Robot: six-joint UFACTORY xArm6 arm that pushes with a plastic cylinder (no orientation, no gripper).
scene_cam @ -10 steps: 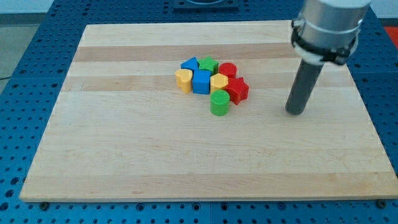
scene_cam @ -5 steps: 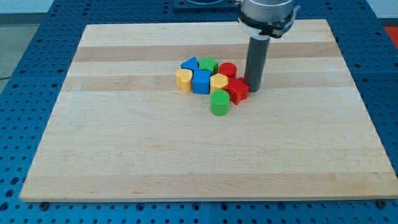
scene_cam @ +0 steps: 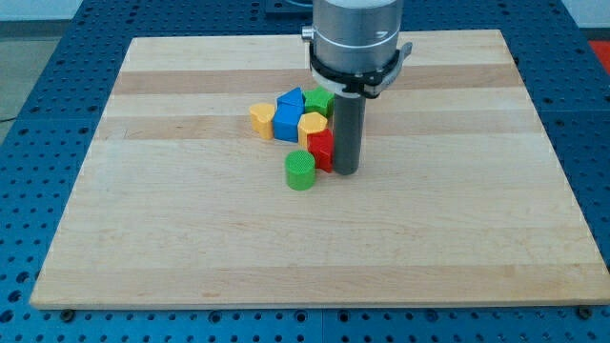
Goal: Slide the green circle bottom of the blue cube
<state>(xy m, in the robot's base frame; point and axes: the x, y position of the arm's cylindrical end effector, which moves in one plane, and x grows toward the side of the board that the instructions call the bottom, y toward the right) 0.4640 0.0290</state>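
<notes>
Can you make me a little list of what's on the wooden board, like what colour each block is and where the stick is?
board: wooden board
target block: green circle, at the view's bottom of the cluster
reference block: blue cube
other blocks: yellow heart, blue triangle, green block, yellow block, red block
my tip, just to the view's right of the red block
green circle under blue cube: nearly, slightly to the view's right

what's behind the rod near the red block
The rod covers part of the cluster. The red block shows at its left, touching my tip; a green block peeks out above. Anything directly behind is hidden.
</notes>
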